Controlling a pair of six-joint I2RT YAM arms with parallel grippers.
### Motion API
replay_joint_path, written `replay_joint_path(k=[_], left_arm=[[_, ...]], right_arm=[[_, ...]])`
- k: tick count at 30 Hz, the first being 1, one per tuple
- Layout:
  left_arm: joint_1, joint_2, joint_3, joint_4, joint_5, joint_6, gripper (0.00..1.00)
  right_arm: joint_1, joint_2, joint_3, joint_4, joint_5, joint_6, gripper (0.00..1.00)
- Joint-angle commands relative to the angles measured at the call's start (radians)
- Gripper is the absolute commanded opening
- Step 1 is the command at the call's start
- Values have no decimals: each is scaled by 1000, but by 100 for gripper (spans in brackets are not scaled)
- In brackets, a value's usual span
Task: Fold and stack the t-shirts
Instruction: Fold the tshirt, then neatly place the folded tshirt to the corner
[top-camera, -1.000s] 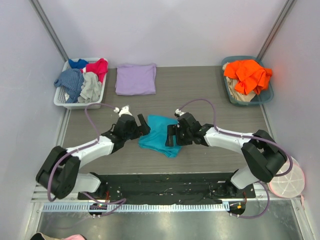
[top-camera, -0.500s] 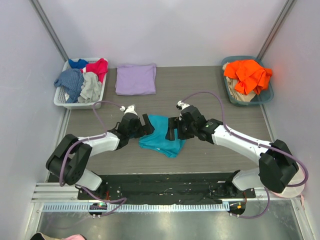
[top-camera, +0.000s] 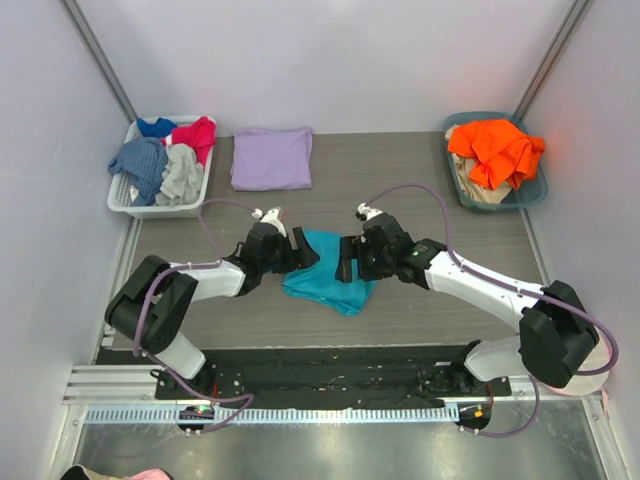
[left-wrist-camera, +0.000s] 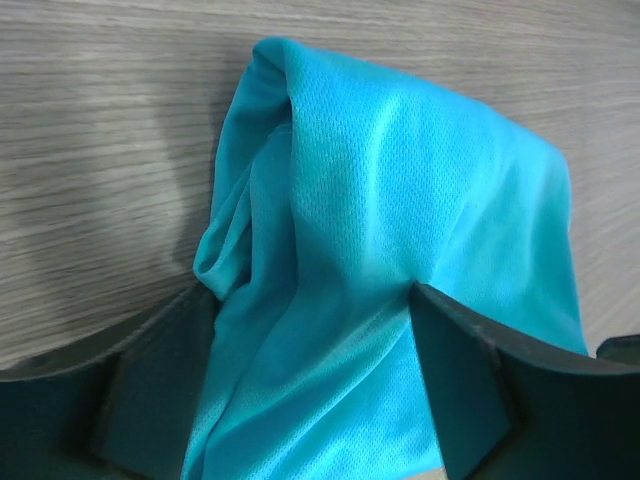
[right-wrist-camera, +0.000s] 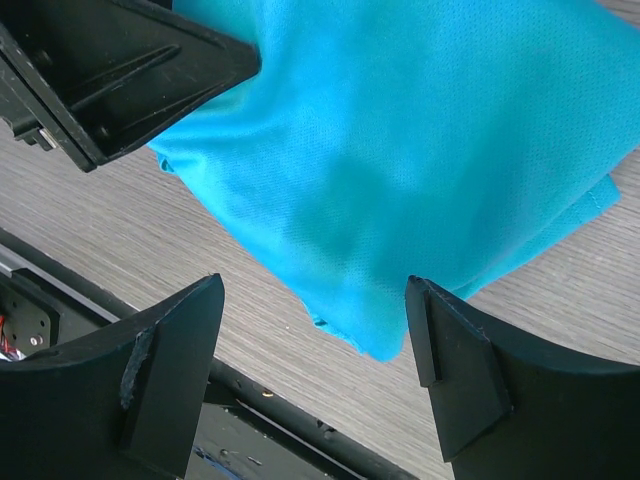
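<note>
The teal t-shirt (top-camera: 325, 280) lies loosely folded on the wooden table between my two arms. My left gripper (top-camera: 297, 252) sits at its left edge; in the left wrist view the bunched teal cloth (left-wrist-camera: 380, 200) runs between the wide-apart fingers (left-wrist-camera: 465, 385), which stand open around it (left-wrist-camera: 310, 390). My right gripper (top-camera: 347, 262) hovers at the shirt's right side, open (right-wrist-camera: 315, 370), with a corner of the teal t-shirt (right-wrist-camera: 420, 150) lying on the table below and ahead of its fingers. The lavender t-shirt (top-camera: 271, 158) rests folded at the back of the table.
A white basket (top-camera: 122, 203) at the back left holds red, blue and grey garments. A teal bin (top-camera: 537, 192) at the back right holds an orange garment (top-camera: 495, 148). A black base rail (top-camera: 330, 365) runs along the near edge. A pale round disc (top-camera: 580, 365) sits near right.
My left gripper has slid rightwards onto the teal shirt's left edge and its jaws have narrowed a little. The right arm stretched out a second ago and has since risen a little.
</note>
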Motion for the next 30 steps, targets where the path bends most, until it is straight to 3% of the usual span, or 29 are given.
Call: replay_joint_path(k=[1, 4, 11, 14, 15, 21, 25, 30], left_arm=[[1, 45, -60, -12, 102, 5, 74], [1, 66, -83, 44, 134, -10, 65], [2, 138, -106, 176, 216, -50, 58], [1, 174, -103, 212, 246, -59, 41], [1, 186, -103, 219, 253, -61, 30], [1, 191, -92, 229, 257, -70, 0], [1, 143, -29, 106, 239, -36, 0], [1, 145, 170, -121, 190, 80, 0]], right_arm=[[0, -39, -8, 2, 29, -5, 82], [0, -31, -15, 2, 28, -4, 82], [0, -23, -31, 5, 32, -4, 82], [0, -16, -42, 10, 36, -4, 82], [0, -16, -46, 13, 34, -2, 82], [0, -40, -51, -1, 46, 3, 82], [-2, -112, -45, -56, 104, 29, 82], [0, -232, -66, -128, 166, 65, 82]])
